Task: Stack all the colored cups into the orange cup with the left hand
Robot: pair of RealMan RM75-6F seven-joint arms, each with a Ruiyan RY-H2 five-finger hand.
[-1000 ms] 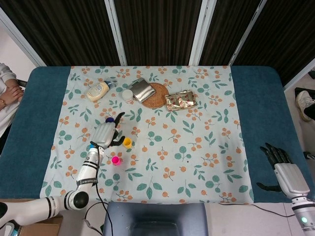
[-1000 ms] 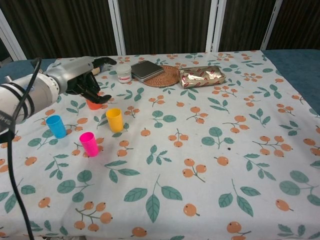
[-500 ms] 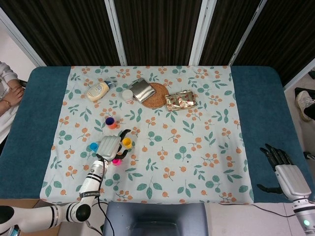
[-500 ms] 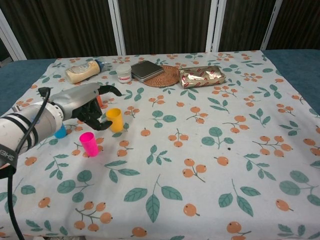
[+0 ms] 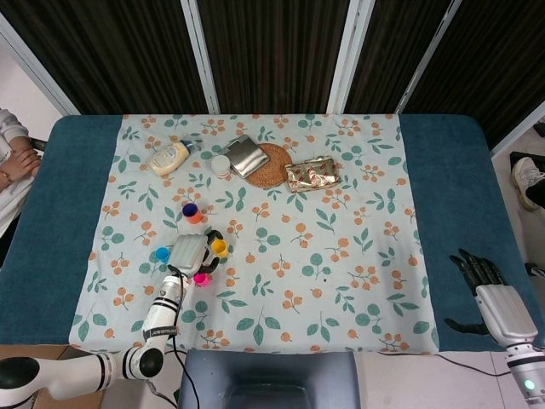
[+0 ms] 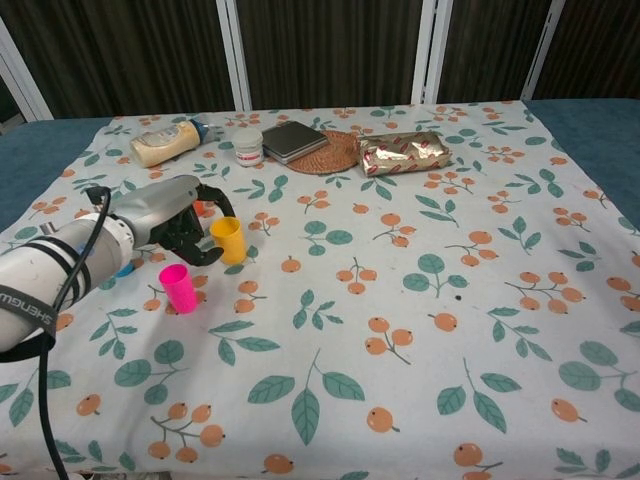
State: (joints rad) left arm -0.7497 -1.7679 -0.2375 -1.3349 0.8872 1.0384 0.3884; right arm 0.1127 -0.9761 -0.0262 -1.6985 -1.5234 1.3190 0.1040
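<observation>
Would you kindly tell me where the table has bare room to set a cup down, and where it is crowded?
Free: the floral cloth right of the yellow cup, below the gold foil packet, across to the right hand. Crowded: the left hand among the yellow, pink, blue and orange cups; and the far row of bottle, jar, woven mat.

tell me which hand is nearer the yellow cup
Left. The left hand is right beside the yellow cup, fingers curling toward it; the right hand rests far off at the table's right edge.
</observation>
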